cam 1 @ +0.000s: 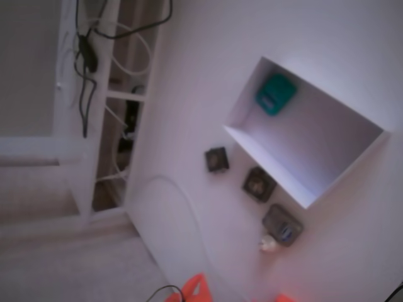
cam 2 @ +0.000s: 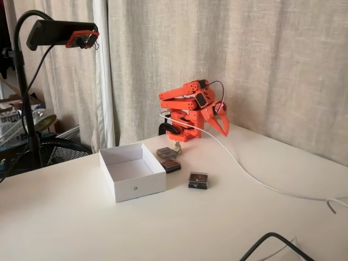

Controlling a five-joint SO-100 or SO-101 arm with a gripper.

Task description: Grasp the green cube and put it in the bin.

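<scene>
The green cube (cam 1: 276, 94) lies inside the bin (cam 1: 352, 160), on its floor against one corner, seen in the fixed view from above. In the fixed view from the side, the bin (cam 2: 136, 187) stands left of the arm, and its walls hide the cube. The orange arm is folded back over its base at the rear of the table. Its gripper (cam 2: 219, 126) hangs in the air well away from the bin, fingers slightly parted and holding nothing. From above, only orange bits of the arm (cam 1: 195, 288) show at the bottom edge.
Three dark squarish blocks (cam 2: 166, 153) (cam 2: 171, 165) (cam 2: 198, 180) lie on the white table between the bin and the arm's base. A white cable (cam 2: 255, 176) runs across the table to the right. A camera stand (cam 2: 24, 109) rises at the left, and a black cable (cam 2: 272, 239) lies at the front.
</scene>
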